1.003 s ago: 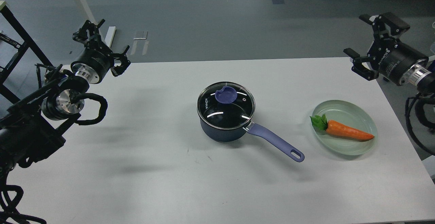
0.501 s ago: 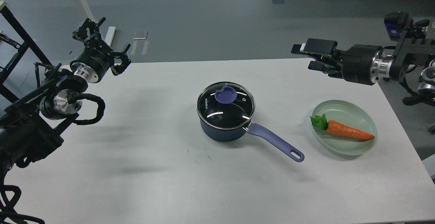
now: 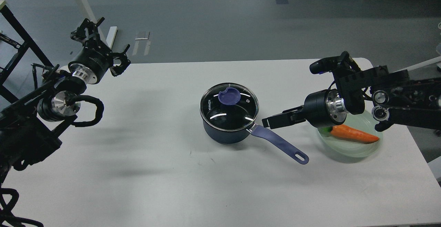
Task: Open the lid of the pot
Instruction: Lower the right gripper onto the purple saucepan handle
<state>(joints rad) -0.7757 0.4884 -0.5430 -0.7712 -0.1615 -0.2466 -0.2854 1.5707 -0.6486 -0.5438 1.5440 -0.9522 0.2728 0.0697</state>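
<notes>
A dark blue pot (image 3: 224, 134) stands at the table's middle with a glass lid (image 3: 230, 114) on it. The lid has a blue-purple knob (image 3: 229, 96). The pot's purple handle (image 3: 279, 143) points to the front right. My right gripper (image 3: 273, 118) is low over the table just right of the pot, above the handle's root, with its fingers pointing at the pot and wide apart, holding nothing. My left gripper (image 3: 106, 43) is open and empty, raised over the table's far left corner.
A pale green plate (image 3: 355, 149) with an orange carrot (image 3: 355, 134) lies right of the pot, partly under my right arm. The white table (image 3: 155, 172) ends near the plate on the right. Black frame legs stand at the far left.
My right arm has swung in from the far right, down and leftward, and its gripper now points at the pot's right side. The left arm has barely shifted. The lid stays on the pot.
</notes>
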